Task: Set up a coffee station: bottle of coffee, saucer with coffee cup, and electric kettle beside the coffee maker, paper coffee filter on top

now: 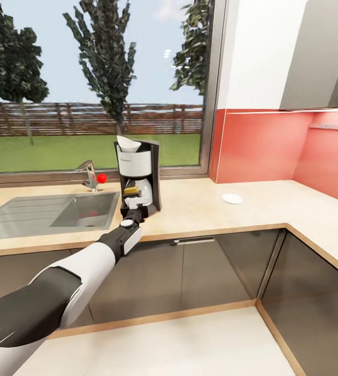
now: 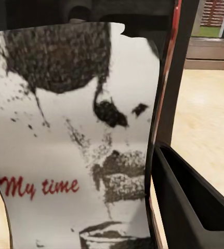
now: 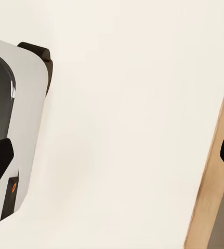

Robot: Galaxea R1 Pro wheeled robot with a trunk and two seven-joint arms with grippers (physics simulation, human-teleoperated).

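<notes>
Head view: left jaws [image 1: 132, 204] pinch the bottle of coffee [image 1: 131, 191] before the coffee maker [image 1: 137, 175]; right jaws' state unclear.

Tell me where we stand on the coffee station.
Done: coffee maker on the countertop, filter on top, saucer on the counter but well off to its side. In hand: left gripper holds the coffee bottle by the maker. Left: cup, kettle, moving the saucer closer.
</notes>
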